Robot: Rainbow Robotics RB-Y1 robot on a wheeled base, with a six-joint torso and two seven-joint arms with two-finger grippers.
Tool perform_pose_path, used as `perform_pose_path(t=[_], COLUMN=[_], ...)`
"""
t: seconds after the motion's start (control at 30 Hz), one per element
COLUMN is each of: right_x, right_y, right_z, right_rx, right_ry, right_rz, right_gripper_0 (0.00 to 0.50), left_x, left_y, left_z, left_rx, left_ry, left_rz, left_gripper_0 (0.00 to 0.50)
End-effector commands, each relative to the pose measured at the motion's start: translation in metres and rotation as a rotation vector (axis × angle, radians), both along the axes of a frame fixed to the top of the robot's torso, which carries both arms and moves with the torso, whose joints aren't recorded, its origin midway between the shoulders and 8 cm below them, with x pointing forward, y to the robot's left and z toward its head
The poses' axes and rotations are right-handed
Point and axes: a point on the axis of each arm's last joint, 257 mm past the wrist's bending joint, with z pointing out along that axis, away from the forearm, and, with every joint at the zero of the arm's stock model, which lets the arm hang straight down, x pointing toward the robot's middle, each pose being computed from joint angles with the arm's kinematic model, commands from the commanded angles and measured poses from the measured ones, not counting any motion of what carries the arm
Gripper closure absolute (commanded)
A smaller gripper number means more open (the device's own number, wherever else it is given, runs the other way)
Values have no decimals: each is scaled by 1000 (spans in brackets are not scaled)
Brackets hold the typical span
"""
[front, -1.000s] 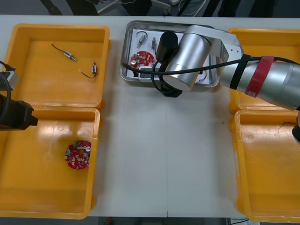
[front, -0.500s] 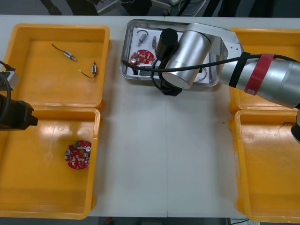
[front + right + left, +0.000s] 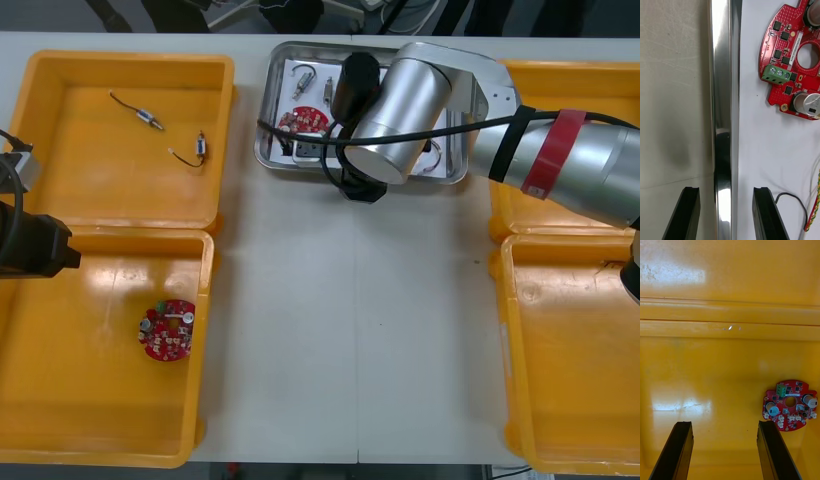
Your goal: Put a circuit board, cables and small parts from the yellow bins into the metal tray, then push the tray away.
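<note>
Right hand [image 3: 725,190], fingers apart, straddles the near rim of the metal tray [image 3: 722,93], seemingly just letting go after pushing it away.

A pale table [image 3: 350,330] — faintly scuffed, a seam running down its middle — meets dark floor [image 3: 60,12] beyond its far edge.

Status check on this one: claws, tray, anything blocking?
Right claw open, straddling near rim of metal tray. Left claw open, parked over near left bin. Circuit board, cables in tray. Nothing blocking.
</note>
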Motion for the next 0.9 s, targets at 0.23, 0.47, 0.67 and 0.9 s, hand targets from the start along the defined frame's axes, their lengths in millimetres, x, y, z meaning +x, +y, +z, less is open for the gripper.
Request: perform_pose_path(t=[0.23,0.47,0.67,0.9], right_x=[-31,-68,-105,-145], right_y=[28,15,-10,-54], right_z=[64,72,72,75], right_rx=[-7,-30,14,75], right_ry=[37,103,158,207], right_rz=[34,15,-9,-93], right_gripper_0=[0,0,0,0], left_x=[3,3,3,3], left_y=[16,16,16,16], left_z=[19,19,19,19], left_rx=[81,81,81,81], left_ry=[-48,-48,-48,-48], left_rz=[-48,-48,-48,-48], left_gripper_0=[0,0,0,0])
